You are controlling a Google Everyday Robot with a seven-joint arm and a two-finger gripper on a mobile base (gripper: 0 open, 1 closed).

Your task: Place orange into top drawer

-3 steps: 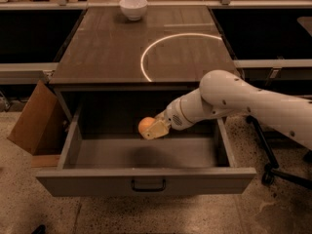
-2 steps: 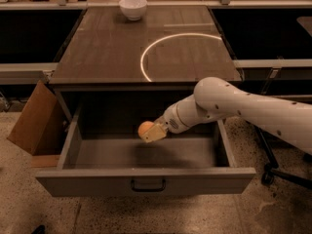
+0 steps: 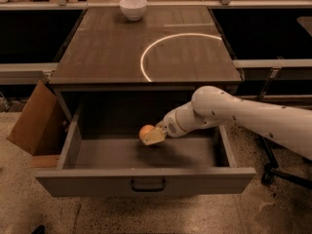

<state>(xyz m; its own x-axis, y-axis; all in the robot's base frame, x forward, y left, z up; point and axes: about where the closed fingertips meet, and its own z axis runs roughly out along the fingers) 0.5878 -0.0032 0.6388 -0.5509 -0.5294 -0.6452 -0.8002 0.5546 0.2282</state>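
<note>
Matte-skinned small round orange fruit [image 3: 146, 131] sits in the opening cream pincer [image 3: 153, 136], low over the floor of the open grey top drawer [image 3: 195, 155].

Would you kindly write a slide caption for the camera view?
Gripper releases the orange inside the open top drawer.

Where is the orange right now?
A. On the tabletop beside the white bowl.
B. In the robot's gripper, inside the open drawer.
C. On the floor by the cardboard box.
B: the gripper is opening around the orange, low inside the open top drawer, well below the tabletop.
</note>
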